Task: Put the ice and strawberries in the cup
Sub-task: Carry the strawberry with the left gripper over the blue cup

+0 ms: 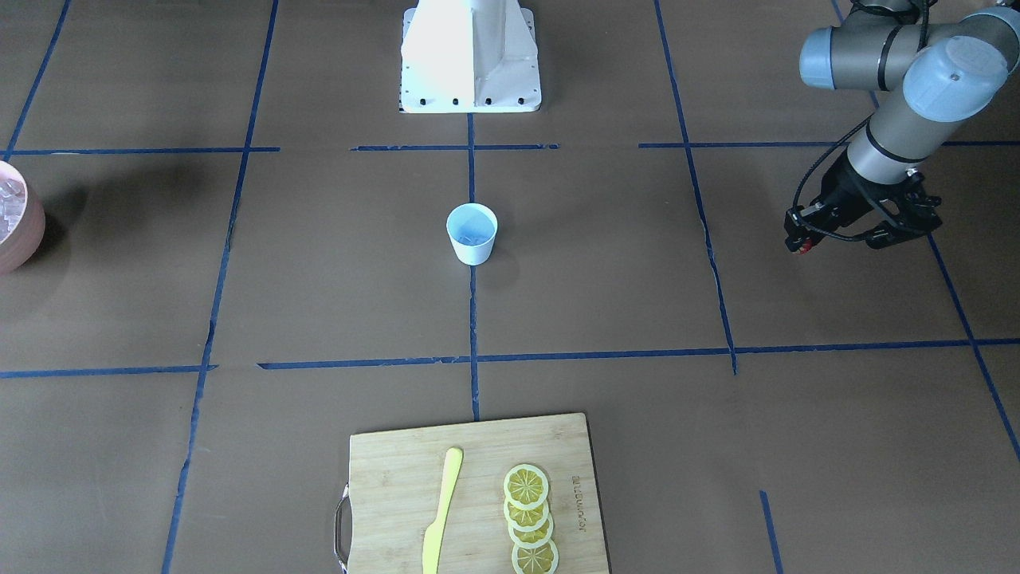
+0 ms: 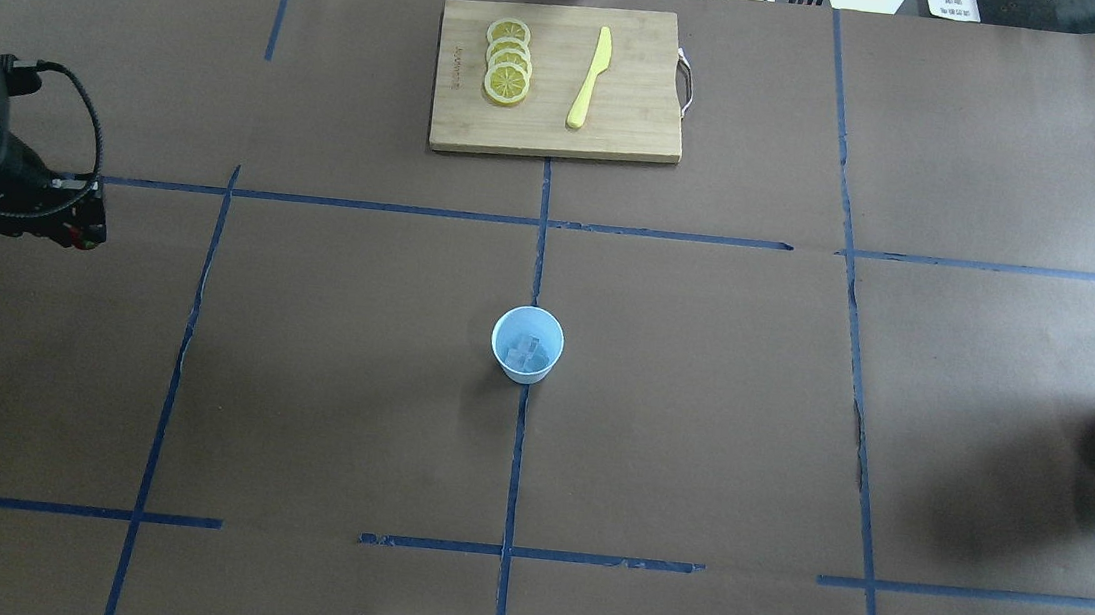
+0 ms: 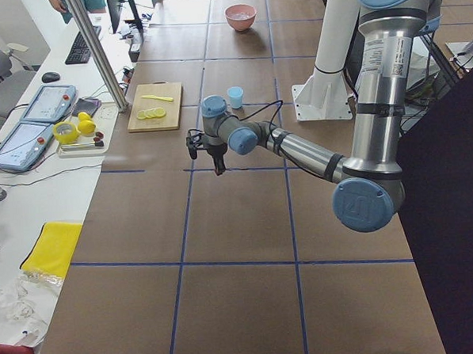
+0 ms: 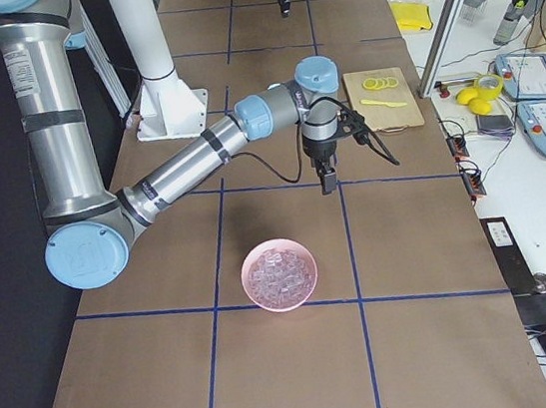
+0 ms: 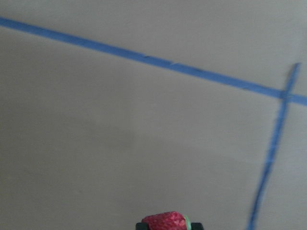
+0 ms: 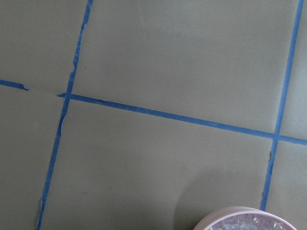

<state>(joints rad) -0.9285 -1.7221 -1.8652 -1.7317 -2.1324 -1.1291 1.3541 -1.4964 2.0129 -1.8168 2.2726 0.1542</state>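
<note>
**Front view.** Cup [image 1: 472,233] upright at mid-tabletop, ice [image 1: 471,233] showing in its bottom. Left arm [image 1: 884,139] is well off to one side of the cup, its jaws clamped on the strawberry [image 1: 805,245] (a small red spot at the tips), clear of the tabletop. Bowl [image 1: 17,227] is far off on the cup's other side. Board [image 1: 478,494] lies past the cup, away from the robot.

**Overhead.** Several cubes in the cup, nothing red. Strawberry [image 2: 88,243] is well apart from the cup, on the robot's left of it.

**Left side view.** Left jaws point down above the tabletop, with the cup [image 3: 235,97] beyond them.

**Right side view.** Right arm [image 4: 197,159] hangs its jaws near the bowl [image 4: 244,280], far from the cup. Apart or together: cannot tell.

**Left wrist.** Strawberry [image 5: 165,221] is pinched at the frame's lower edge. Only bare tabletop and tape [image 5: 144,57] lie below; no cup in frame.

**Right wrist.** Bowl rim with ice sits at the lower edge; jaws not in frame.

**Judgement.** Ice looks done; the strawberry has yet to be carried to the cup.

**Risks.**
- The berry is tiny and held only at the tips, so a quick swing could shake it loose short of the cup.
- Released off-centre or too high, it could bounce off the rim or the cubes.
- The cup looks light, so jaws clipping its rim would tip it and spill the ice.
</note>
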